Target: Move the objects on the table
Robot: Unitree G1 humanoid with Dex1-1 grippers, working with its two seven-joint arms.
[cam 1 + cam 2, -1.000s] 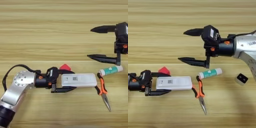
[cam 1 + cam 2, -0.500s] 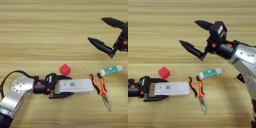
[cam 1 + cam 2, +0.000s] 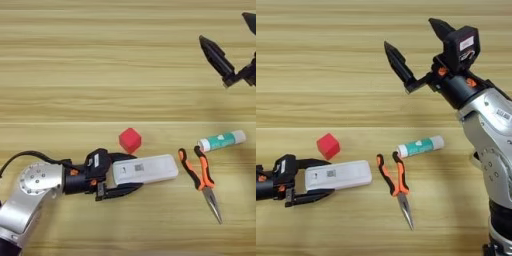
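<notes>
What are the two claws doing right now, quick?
Left gripper: closed on the white device.
Right gripper: open, holding nothing, raised above the table.

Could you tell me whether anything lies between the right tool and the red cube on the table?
Nothing visible does. The right tool hangs open far up the table; bare wood runs from it down to the red cube. The pliers and glue stick lie aside.

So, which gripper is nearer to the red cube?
Left. The left gripper is just below the red cube, its fingers around the white device. The right gripper hangs open, far up and to the right.
</notes>
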